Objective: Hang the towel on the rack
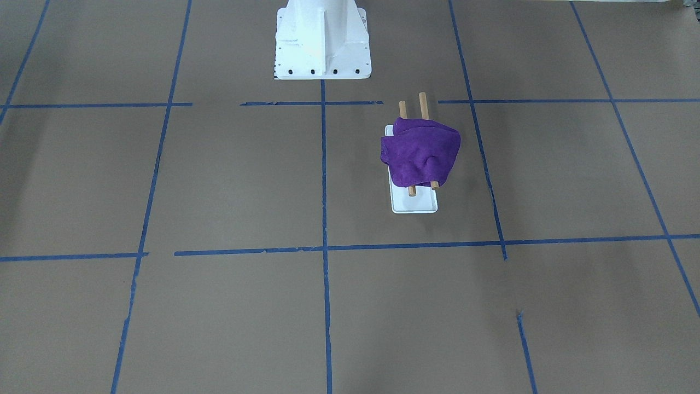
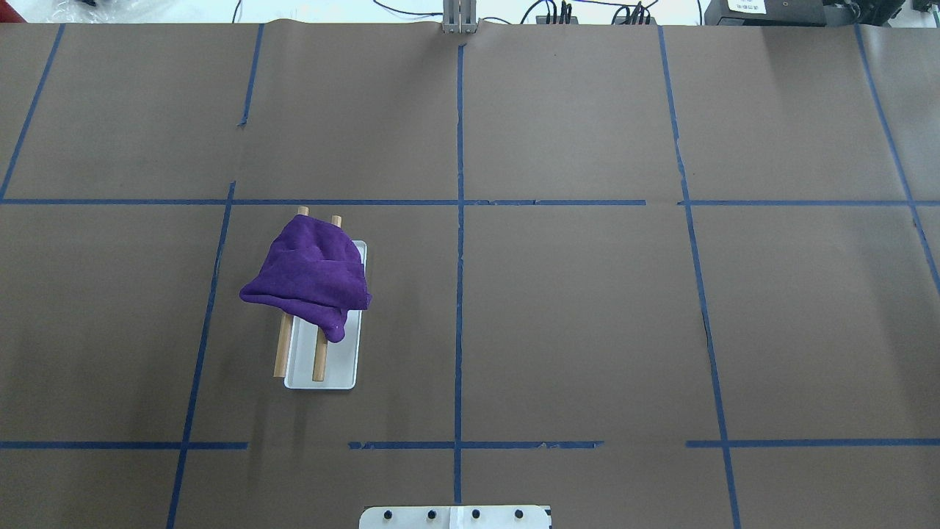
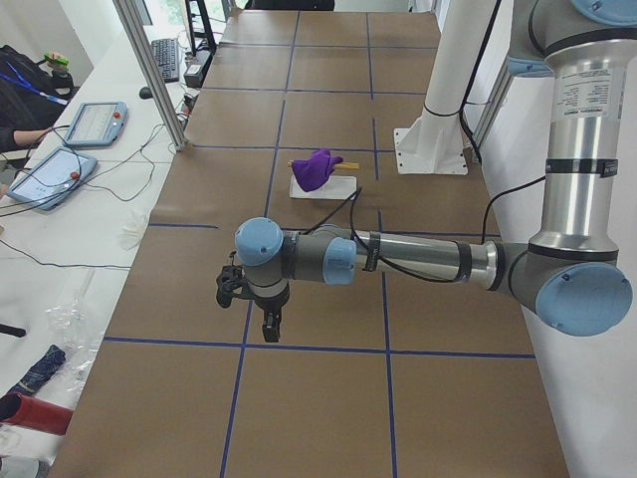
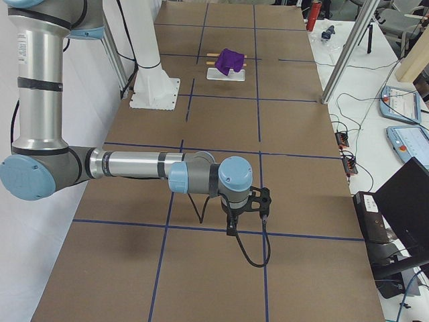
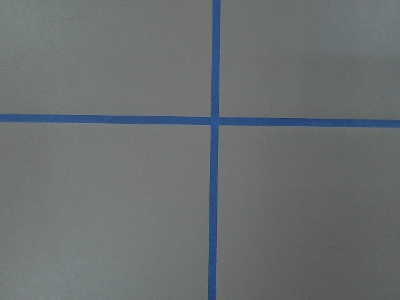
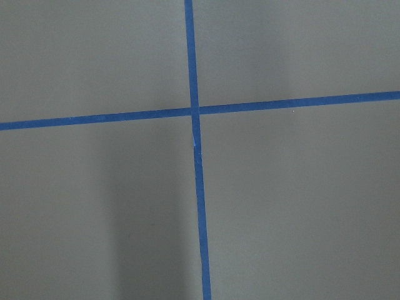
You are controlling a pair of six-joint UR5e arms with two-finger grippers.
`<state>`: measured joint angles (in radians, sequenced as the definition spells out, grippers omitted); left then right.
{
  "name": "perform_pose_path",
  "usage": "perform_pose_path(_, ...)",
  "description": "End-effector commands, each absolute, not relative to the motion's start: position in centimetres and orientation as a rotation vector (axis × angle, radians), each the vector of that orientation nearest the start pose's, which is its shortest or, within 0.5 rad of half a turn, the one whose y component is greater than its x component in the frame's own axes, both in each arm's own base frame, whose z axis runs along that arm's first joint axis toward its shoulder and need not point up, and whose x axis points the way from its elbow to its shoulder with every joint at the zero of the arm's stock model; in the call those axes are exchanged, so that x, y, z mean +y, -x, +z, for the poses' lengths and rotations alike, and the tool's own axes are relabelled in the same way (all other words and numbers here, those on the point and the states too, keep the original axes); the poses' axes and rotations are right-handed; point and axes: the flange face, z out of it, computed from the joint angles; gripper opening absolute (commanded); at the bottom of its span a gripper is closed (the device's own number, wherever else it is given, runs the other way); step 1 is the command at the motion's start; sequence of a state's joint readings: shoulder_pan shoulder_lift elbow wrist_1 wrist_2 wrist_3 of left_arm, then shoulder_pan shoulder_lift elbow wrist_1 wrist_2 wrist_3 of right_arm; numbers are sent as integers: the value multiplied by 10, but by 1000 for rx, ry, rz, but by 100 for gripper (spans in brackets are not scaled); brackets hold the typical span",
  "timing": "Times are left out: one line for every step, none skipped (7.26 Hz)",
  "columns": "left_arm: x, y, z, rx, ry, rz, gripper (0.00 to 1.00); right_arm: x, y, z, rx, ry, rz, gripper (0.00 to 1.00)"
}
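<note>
A purple towel [image 1: 421, 153] lies crumpled over the two brown wooden rods of the rack [image 1: 415, 203], whose white base rests on the table. The overhead view shows the towel [image 2: 312, 279] covering the far part of the rods, with the near rod ends and the rack's base [image 2: 338, 371] bare. My left gripper [image 3: 261, 309] shows only in the exterior left view, far from the rack and well above the table. My right gripper [image 4: 248, 211] shows only in the exterior right view, also far off. I cannot tell whether either is open or shut. Both wrist views show only table.
The table is brown paper crossed by blue tape lines [image 2: 460, 294]. The white bolted robot pedestal [image 1: 321, 41] stands behind the rack. Tablets and cables [image 3: 80, 139] lie past the table's far edge.
</note>
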<state>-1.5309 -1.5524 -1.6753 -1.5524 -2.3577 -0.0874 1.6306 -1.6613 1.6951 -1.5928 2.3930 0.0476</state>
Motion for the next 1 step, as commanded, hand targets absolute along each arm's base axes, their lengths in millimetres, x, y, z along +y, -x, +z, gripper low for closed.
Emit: perform_pose_path(-489, 43, 618, 789, -12, -19, 100, -451, -88, 638, -821, -19, 95, 100)
